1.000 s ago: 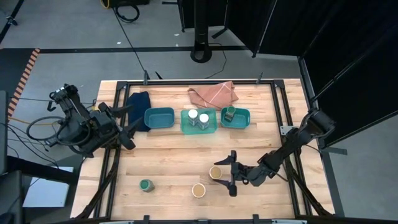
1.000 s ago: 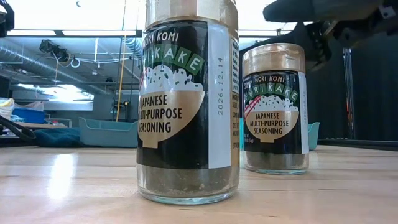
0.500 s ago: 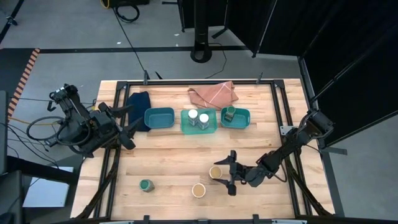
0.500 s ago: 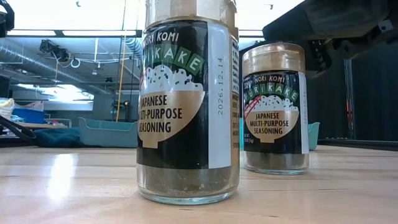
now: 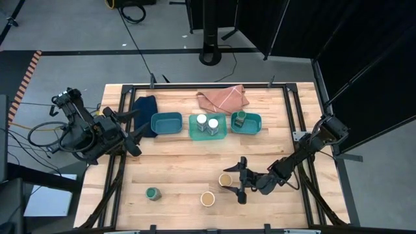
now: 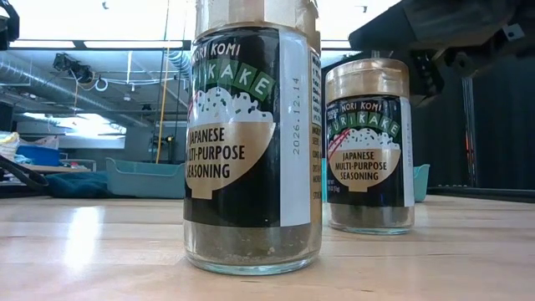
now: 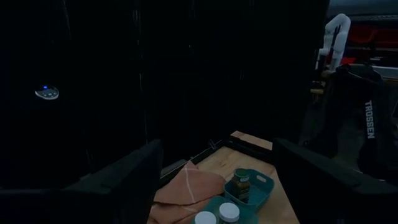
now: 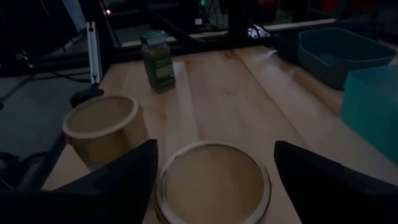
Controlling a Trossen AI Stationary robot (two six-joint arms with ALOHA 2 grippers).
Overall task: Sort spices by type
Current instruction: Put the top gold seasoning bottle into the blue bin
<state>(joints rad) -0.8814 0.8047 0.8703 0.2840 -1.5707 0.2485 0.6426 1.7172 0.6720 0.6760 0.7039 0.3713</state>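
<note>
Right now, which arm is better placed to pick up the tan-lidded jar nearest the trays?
The right arm: its end effector is open around that tan-lidded jar. The left end effector waits at the table's left edge.

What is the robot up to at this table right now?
It is sorting spice jars into trays. The right gripper, open, sits over a tan-lidded jar near the table's front, its fingers on either side of the lid and not closed on it. A second tan-lidded jar and a green-lidded jar stand loose nearby. Two white-lidded jars share the middle tray, and one green-lidded jar sits in the right tray. The left gripper waits at the table's left edge.
</note>
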